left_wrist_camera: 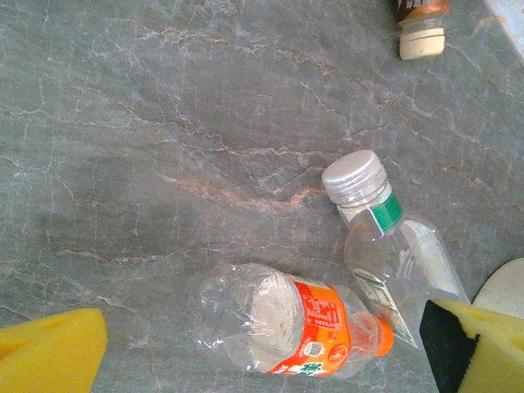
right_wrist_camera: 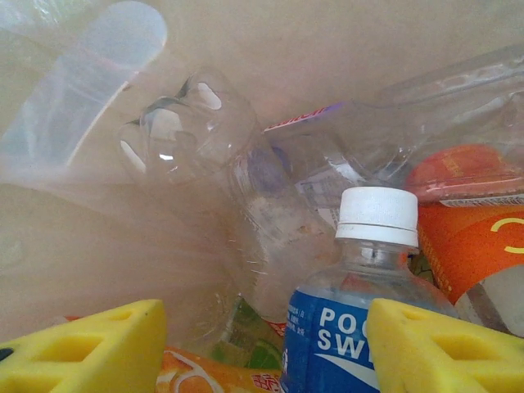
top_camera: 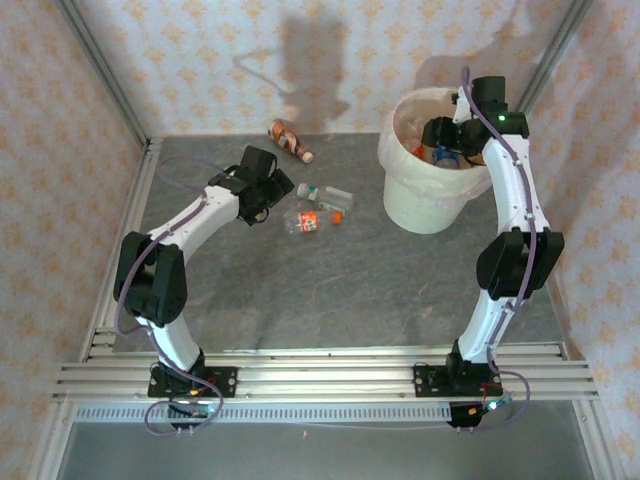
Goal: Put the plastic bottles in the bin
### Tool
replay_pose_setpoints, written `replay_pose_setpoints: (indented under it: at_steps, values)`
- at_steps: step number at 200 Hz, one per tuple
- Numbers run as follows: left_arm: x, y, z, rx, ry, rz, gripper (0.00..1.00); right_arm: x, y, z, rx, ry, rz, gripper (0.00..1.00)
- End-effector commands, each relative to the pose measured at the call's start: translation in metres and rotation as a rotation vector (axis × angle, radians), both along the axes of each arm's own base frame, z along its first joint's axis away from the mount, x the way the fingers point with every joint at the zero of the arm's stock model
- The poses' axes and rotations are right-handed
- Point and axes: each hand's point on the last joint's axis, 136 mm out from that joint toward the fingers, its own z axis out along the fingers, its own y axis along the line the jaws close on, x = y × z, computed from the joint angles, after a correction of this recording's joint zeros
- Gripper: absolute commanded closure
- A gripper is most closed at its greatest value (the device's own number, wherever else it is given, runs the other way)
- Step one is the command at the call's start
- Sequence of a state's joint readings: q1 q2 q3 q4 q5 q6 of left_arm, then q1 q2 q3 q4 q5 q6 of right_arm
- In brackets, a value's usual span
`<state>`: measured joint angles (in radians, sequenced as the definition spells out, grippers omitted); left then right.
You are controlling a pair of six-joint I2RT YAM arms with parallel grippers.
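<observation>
Status: partly done, three bottles left out on the desk [top_camera: 330, 290].

Left gripper [left_wrist_camera: 264, 340]: jaws wide apart, holding nothing, poised low over the middle of the desk. Directly under it in the wrist view lies a clear orange-labelled bottle [left_wrist_camera: 303, 327], on its side, orange cap pointing right. Just beside that, cap end angled away, lies a clear green-banded bottle [left_wrist_camera: 385, 237] with a silver cap; the two are close, perhaps touching near the orange cap, I cannot say for certain.

Further back, near the rear wall, a brown bottle [top_camera: 290, 140] with a pale cap lies alone, well apart from the pair.

Far right: the bin [top_camera: 425, 205]. Right gripper [right_wrist_camera: 266, 340] is down inside its mouth, jaws apart. A blue-labelled bottle [right_wrist_camera: 344, 327] with a white cap sits between its yellow pads [right_wrist_camera: 82, 348], against or just beside the right one and well clear of the left, so I read it as not gripped. Around it are several clear and orange-labelled bottles, already deposited.

Judgement: most of the load is in; the orange-labelled bottle looks the next candidate.
</observation>
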<state>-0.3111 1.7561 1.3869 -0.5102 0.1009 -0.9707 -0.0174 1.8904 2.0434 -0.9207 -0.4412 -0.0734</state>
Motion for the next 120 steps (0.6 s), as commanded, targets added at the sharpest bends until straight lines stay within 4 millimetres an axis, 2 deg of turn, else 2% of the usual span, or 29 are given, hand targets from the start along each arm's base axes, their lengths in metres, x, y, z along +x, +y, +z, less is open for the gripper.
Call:
replay_pose_setpoints:
  at_steps: [1, 36, 69, 120]
  values:
    - [0.004, -0.002, 0.002, -0.018, 0.005, -0.015, 0.00, -0.018, 0.004, 0.015, -0.044, -0.015, 0.032, 0.32]
    - [0.004, -0.008, -0.003, -0.048, 0.011, -0.025, 0.00, -0.022, -0.004, 0.054, -0.056, -0.129, -0.029, 0.25]
    - [0.000, -0.009, -0.007, -0.060, 0.025, -0.018, 0.00, -0.033, -0.009, 0.076, -0.058, -0.239, -0.071, 0.18]
    - [0.002, -0.023, -0.019, -0.157, 0.028, 0.006, 0.00, -0.063, 0.014, 0.117, -0.016, -0.484, -0.016, 0.09]
